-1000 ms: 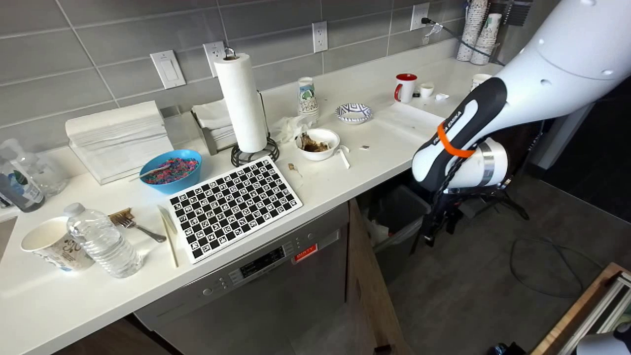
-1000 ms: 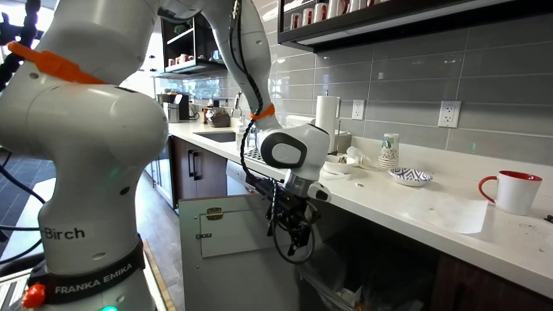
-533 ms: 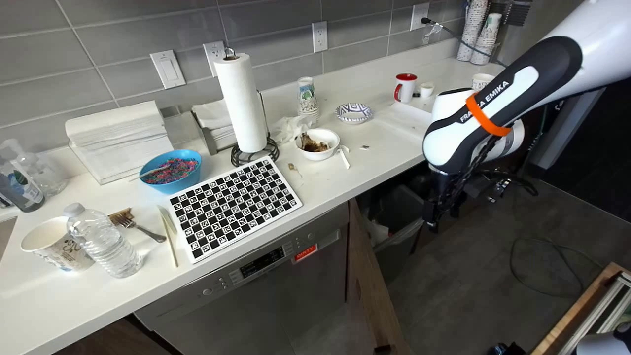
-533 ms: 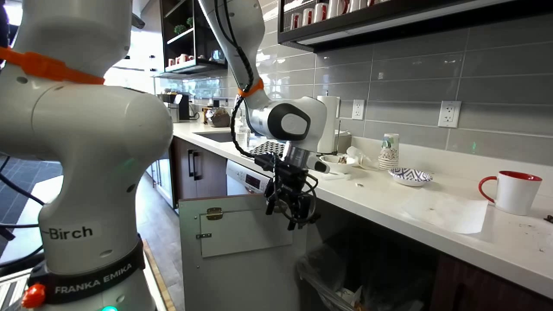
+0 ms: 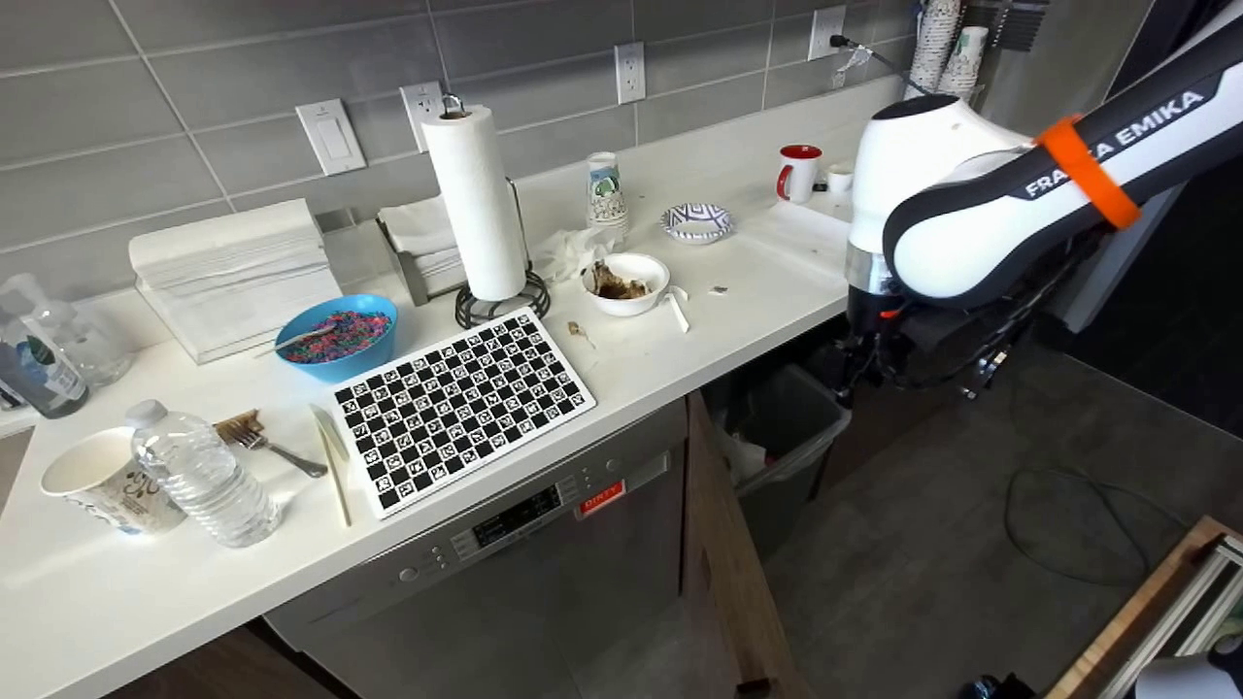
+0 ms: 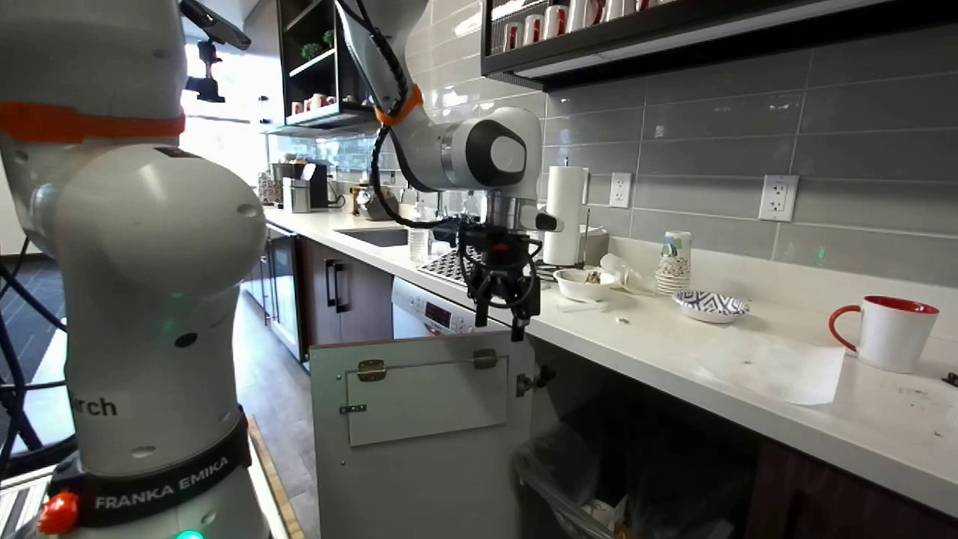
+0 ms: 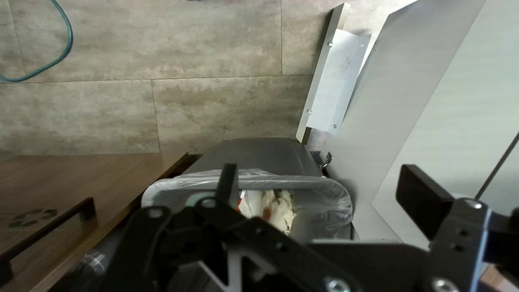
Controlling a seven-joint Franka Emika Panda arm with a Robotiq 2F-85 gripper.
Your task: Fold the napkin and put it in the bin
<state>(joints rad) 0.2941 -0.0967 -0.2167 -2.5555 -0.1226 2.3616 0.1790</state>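
Note:
The bin is a dark grey wastebasket with a clear liner over its rim; it shows in both exterior views and in the wrist view. White crumpled paper with a brown stain lies inside it; I cannot tell whether that is the napkin. My gripper is open and empty, fingers wide apart, above the bin. It also shows in both exterior views, about at counter height beside the counter's front edge. A flat white sheet lies on the counter, possibly a napkin.
The open cabinet door stands beside the bin, under the counter edge. On the counter are a white bowl, a patterned bowl, a red-rimmed mug, a paper towel roll, a blue bowl and a checkered board.
My gripper has risen from low by the bin to about counter height, and its wrist has turned to point more straight down. The bin and counter things have not moved.

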